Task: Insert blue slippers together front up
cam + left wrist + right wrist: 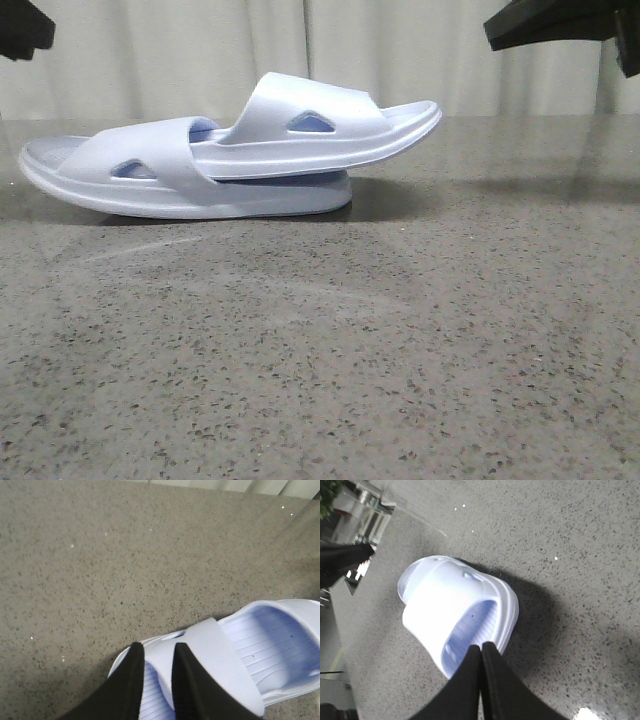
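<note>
The two blue slippers lie nested on the grey table (350, 360). The lower slipper (150, 185) lies flat at the left. The upper slipper (320, 135) passes under the lower one's strap and sticks out to the right, with its end raised off the table. My left gripper (22, 30) hangs high above the left end. In the left wrist view this gripper (157, 647) is open with a narrow gap, over a slipper strap (220, 655), holding nothing. My right gripper (560, 25) hangs high at the right. In the right wrist view it (481, 646) is shut and empty above the slippers (445, 605).
A pale curtain (400, 50) hangs behind the table's far edge. The speckled tabletop stretches in front of and to the right of the slippers. In the right wrist view the left arm's dark tip (342, 562) shows beyond the slippers.
</note>
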Motion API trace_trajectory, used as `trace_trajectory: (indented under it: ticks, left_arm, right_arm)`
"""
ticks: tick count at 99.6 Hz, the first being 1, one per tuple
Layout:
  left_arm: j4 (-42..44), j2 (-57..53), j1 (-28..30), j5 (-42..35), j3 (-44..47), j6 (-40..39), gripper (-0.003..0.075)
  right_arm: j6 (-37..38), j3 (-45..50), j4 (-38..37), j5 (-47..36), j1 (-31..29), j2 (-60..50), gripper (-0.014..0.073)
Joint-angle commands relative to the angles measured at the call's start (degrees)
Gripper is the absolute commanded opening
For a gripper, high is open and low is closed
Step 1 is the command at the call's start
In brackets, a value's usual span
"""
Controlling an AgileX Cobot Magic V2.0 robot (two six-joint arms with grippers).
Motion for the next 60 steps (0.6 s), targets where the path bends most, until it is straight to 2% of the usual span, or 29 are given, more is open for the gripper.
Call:
trace_trajectory:
  ticks: [1,15,30,46,60]
  left_arm:
    - [-2.1,-4.7,-0.2,-2.4,-2.0,0.8,0.0015]
    - [-2.0,-9.7,-0.8,-9.2,-0.4,2.0,0.0015]
    - [-2.0,-15.4,-4.6,-18.4,4.2,6.2,0.0015]
    - [-1.8,-20.0,-11.7,-26.5,9.3,9.8,0.0015]
    - [-2.6,-24.0,-17.1,-30.9,13.4,9.8,0.0015]
  right_arm:
    - [-0.3,-1.2,1.5,-0.8,-0.3,-5.7,-0.0077]
    - [-0.3,3.3,1.3,-10.6,-0.3,-12.9,-0.0077]
    - [-0.4,12.6,0.5,-24.9,1.4,-22.5,-0.0077]
    - [-1.4,22.5,-3.6,-40.2,9.2,-31.9,-0.0077]
    - [-1.4,29.8,-5.7,-49.7,17.3,-39.1,-0.0077]
